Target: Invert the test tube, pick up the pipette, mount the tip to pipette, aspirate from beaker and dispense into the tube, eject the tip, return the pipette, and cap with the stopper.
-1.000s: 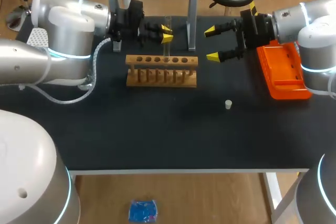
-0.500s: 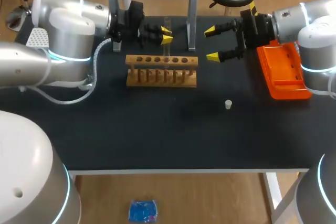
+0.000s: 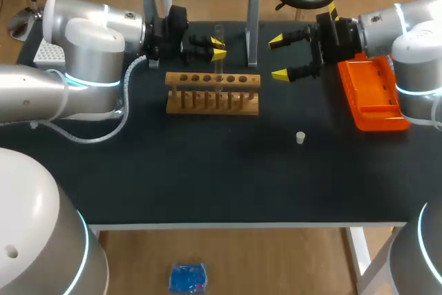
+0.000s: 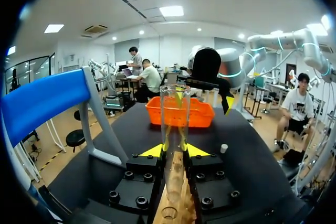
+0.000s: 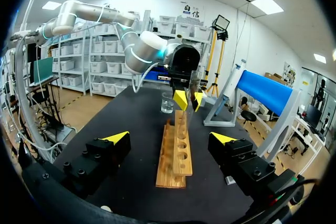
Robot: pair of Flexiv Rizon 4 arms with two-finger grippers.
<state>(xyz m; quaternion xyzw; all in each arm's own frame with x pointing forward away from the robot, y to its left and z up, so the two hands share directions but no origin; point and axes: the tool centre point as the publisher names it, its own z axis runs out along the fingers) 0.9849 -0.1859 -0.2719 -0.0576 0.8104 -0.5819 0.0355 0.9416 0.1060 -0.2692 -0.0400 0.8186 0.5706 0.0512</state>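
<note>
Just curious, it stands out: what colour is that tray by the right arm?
The tray is bright orange, and the head view shows it best.

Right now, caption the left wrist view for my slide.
Left gripper shut on the upright test tube, wooden tube rack beneath.

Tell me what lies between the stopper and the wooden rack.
Nothing. In the head view only bare black table separates the stopper from the wooden rack.
</note>
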